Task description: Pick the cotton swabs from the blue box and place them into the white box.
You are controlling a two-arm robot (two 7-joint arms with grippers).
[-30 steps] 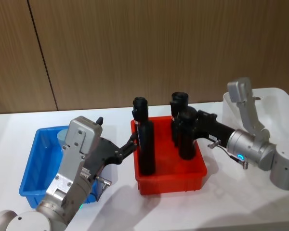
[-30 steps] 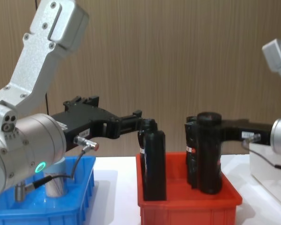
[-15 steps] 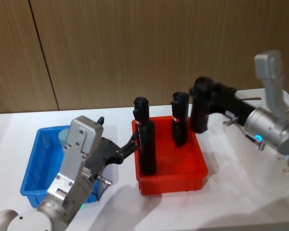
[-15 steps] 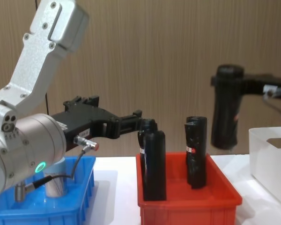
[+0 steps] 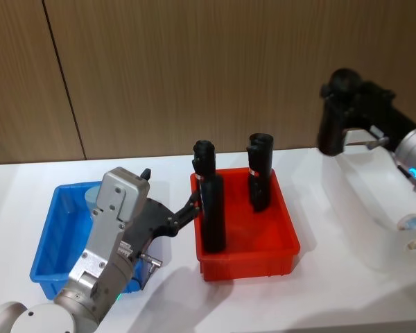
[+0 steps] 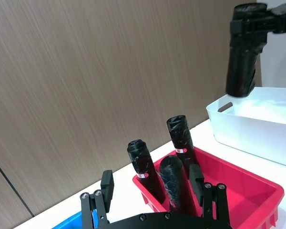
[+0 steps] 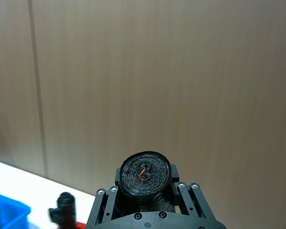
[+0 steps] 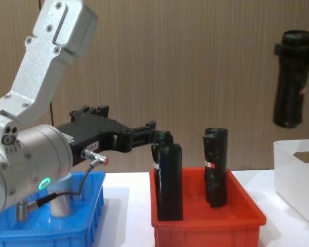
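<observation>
One of the cotton swabs (image 8: 62, 201), a clear jar with a pale lid (image 5: 90, 197), stands in the blue box (image 5: 47, 239) behind my left arm. My left gripper (image 6: 151, 185) is open and empty, reaching past the blue box (image 8: 51, 226) with its fingertips (image 8: 147, 133) near the top of a roll of black bags. High above the white box (image 6: 257, 119), my right gripper (image 5: 338, 104) is shut on a roll of black bags (image 8: 290, 85), its coiled end facing the right wrist camera. The white box's near wall (image 8: 298, 170) is at the chest view's right edge.
A red bin (image 5: 244, 260) sits mid-table between the two boxes, holding three upright rolls of black bags (image 5: 211, 208) (image 5: 258, 173). A wooden wall panel runs behind the white table. A pale round shape (image 5: 411, 223) lies within the white box area.
My right gripper has lifted a roll of black bags out of the red bin and carried it up and to the right, over the white box. The left arm has not moved.
</observation>
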